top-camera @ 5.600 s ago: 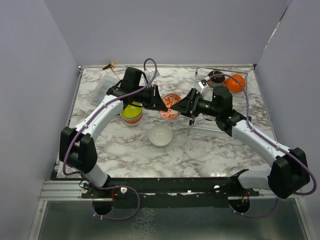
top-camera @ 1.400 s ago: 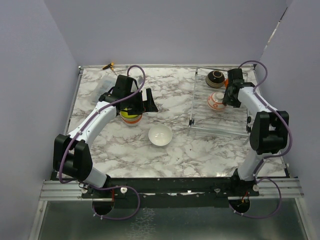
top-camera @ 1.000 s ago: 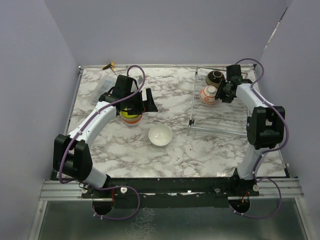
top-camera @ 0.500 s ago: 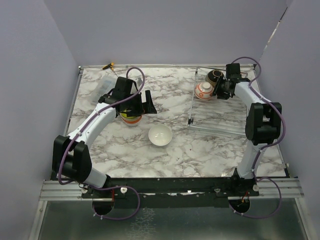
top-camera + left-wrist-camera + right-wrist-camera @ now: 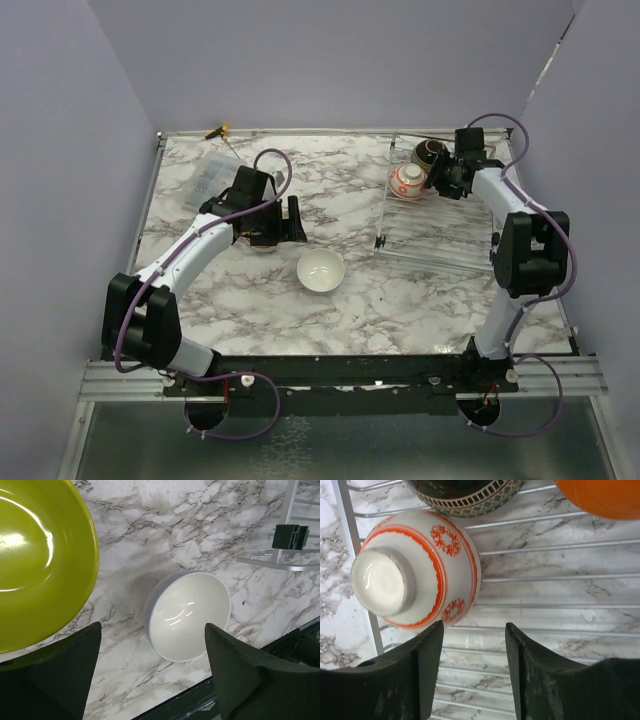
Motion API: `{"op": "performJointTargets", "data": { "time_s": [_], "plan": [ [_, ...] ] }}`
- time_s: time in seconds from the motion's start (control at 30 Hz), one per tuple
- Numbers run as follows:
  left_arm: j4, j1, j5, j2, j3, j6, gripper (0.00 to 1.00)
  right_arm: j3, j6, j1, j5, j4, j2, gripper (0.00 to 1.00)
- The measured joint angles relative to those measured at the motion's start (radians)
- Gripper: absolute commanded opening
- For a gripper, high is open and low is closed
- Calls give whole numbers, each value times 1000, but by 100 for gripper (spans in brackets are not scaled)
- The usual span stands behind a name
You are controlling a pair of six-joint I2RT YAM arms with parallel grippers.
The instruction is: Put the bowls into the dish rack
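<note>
Patterned bowl [image 5: 415, 570] is now lying foot-up on the bars at the far-left corner of the dish rack [image 5: 450, 235], just beside the dark brown bowl [image 5: 465, 492]; a second ago the right pincer [image 5: 474, 630] was still moving it there. That pincer is now parting its jaws a little and gripping nothing: only rack bars are showing in the gap, and the bowl is sitting just past the tips. I'm reading that as bowl placed and right arm freeing up for the next one. The orange bowl [image 5: 605, 495] is also sitting in the rack at the far right. Left pincer [image 5: 152, 635] is coming down and toward the near side at the white bowl, jaws gaping wide and holding nothing yet; I can't tell whether the rim is lying between them. It's looking like the next pick is starting. The white bowl [image 5: 187, 615] is waiting upright on the table [image 5: 400, 300], well apart from the rack. Count showing: five bowls, three in the rack and two out; anything stacked under the lime one is hiding beneath the left arm. One rack, two arms, one clear plastic box [image 5: 213, 178] at the far left.
</note>
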Motion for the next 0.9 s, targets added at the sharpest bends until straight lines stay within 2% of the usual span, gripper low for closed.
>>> {"op": "performJointTargets", "data": {
  "time_s": [0.2, 0.63, 0.9],
  "plan": [
    [-18, -44, -58, -2, -5, 3, 80, -113, 15, 0, 76, -8, -194, 69],
    [-24, -156, -174, 27, -68, 3, 61, -375, 64, 0, 66, -25, -620, 71],
    [-24, -192, -200, 61, -115, 8, 49, -461, 118, 0, -45, -16, -697, 71]
  ]
}}
